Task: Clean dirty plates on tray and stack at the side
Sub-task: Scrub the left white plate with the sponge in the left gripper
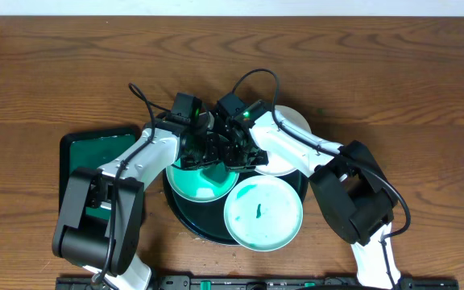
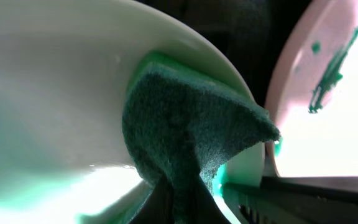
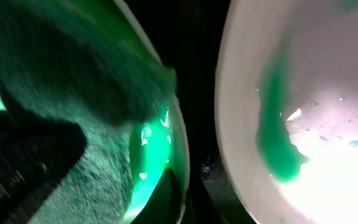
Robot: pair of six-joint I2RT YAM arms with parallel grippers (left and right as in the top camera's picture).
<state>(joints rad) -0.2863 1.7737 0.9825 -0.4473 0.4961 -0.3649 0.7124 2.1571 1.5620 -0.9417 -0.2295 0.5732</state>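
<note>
A coarse dark green sponge (image 3: pixel 73 81) fills the left side and lies against a plate (image 3: pixel 176 149) whose rim glares bright green. A dark gap separates that rim from a second white plate (image 3: pixel 241 93) on the right. This one carries a thick teal smear (image 3: pixel 278 143), scattered droplets (image 3: pixel 347 140) and strong glare.

A brown wooden table (image 1: pixel 39 72) fills most of the view, its grain running side to side. A big round dark tray (image 1: pixel 190 224) sits near the middle, toward the front. Just beside it on the left lies a smaller rectangular green tray (image 1: pixel 72 147). A black rail (image 1: pixel 296 283) runs along the front edge.
</note>
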